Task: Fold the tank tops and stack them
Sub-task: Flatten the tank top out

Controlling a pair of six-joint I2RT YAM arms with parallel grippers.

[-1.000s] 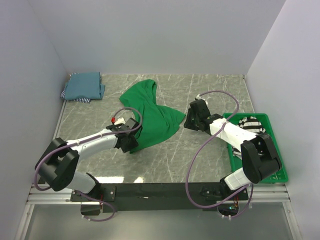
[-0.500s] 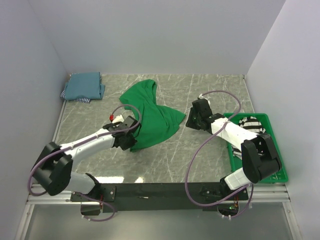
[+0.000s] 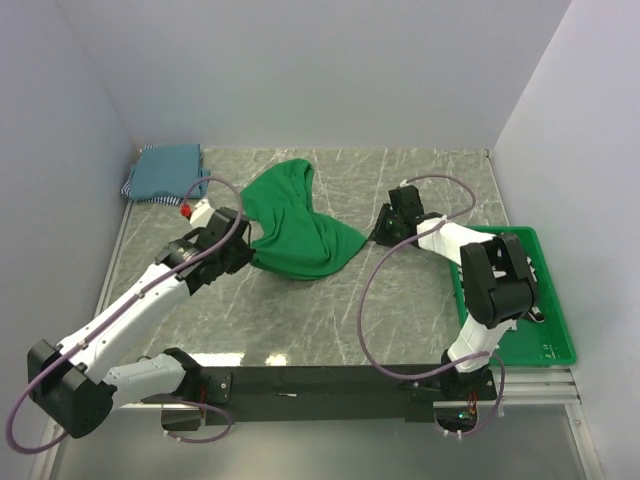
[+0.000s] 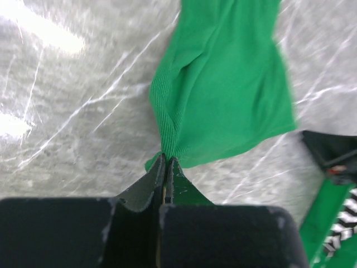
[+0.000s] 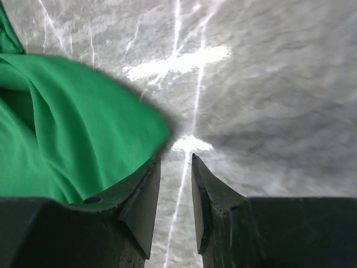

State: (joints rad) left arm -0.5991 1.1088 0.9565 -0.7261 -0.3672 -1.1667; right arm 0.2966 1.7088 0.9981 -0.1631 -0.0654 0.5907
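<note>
The green tank top [image 3: 300,228] lies crumpled mid-frame in the overhead view, the folded blue tops [image 3: 168,172] in the upper left corner. The left gripper [image 4: 167,160] is pinched tight on a bunched edge of the green cloth; the right gripper [image 5: 174,162] stands with fingers apart just beside the cloth's right corner, holding nothing. This looks like spreading out before folding: next the right gripper needs that corner, so both can pull the top flat.
</note>
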